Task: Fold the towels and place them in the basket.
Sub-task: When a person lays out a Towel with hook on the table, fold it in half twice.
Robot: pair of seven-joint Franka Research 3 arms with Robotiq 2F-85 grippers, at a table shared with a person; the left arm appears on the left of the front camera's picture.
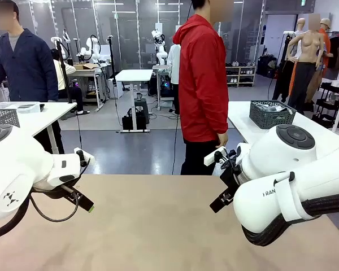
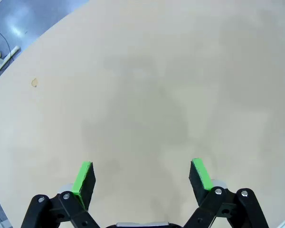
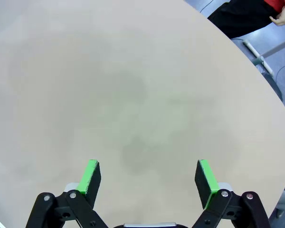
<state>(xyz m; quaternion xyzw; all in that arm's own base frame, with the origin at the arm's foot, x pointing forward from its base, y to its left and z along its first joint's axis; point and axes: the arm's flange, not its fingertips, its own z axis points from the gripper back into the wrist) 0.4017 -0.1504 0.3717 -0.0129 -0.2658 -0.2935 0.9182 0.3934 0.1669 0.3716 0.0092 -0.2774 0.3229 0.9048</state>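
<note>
surface: tan table (image 1: 158, 226) | edge: rounded | on it: small brownish spot (image 2: 34, 82) near edge

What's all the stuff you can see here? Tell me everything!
table: one, tan, under both arms
mesh basket: one, dark grey, on the white side table at far right
second mesh basket: one, dark grey, on the white table at far left
person: one, red jacket, standing at the tan table's far side
left claw: one, black with green pads, open over the table
right claw: one, black with green pads, open over the table
</note>
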